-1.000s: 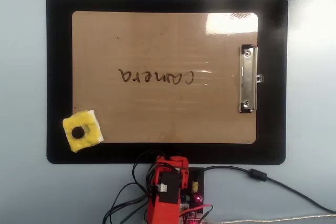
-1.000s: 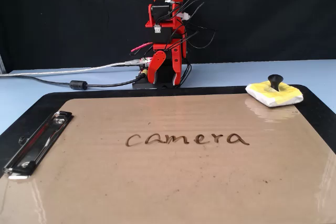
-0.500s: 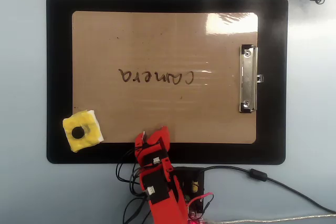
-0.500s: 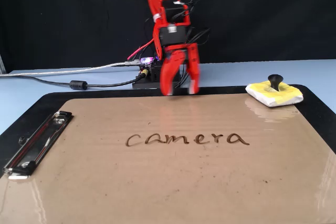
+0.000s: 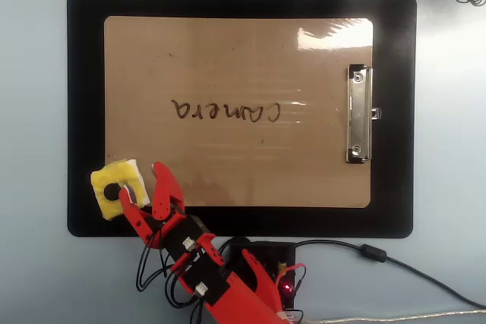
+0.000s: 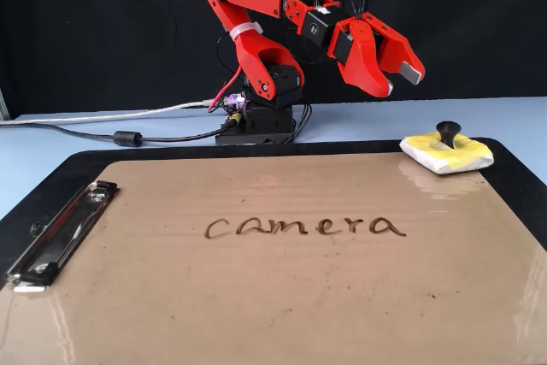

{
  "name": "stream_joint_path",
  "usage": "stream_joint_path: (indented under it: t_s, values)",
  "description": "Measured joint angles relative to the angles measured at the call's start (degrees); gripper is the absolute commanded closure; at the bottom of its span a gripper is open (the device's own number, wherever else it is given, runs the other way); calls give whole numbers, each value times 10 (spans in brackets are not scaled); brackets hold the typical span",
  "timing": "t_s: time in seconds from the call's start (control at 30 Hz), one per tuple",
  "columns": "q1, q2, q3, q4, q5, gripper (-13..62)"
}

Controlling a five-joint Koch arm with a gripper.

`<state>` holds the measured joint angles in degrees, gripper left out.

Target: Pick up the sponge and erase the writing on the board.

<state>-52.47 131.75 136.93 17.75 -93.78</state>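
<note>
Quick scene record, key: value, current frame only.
pincer: red pincer, open, raised in air, holding nothing
sponge: small yellow sponge with black knob, on the corner of the board and black mat, untouched
board: tan glossy clipboard, silver clip at one short edge
writing: dark cursive word "camera", intact

Red arm (image 6: 256,6) rises from its base (image 6: 256,126) at the mat's (image 5: 76,111) near long edge in the overhead view, folds at the elbow and reaches out toward the mat's lower-left corner. Gripper (image 5: 142,181) (image 6: 402,83) held aloft, well clear of the surface in the fixed view, tilted tips-down. Jaws spread apart, a clear gap between the two tips in both views. Wrist bent downward from forearm. Cables (image 5: 163,278) trail from the joints back to the base.
</note>
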Motion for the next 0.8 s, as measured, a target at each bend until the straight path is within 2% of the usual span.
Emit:
stream_joint_path:
  t_s: [0.13, 0.27, 0.4, 0.8]
  values:
    - [-45, -51, -22, -11, 0, 158]
    - [-105, -169, -76, -91, 0, 159]
    - [-115, -283, -90, -160, 0, 159]
    - [-145, -294, -32, -173, 2, 163]
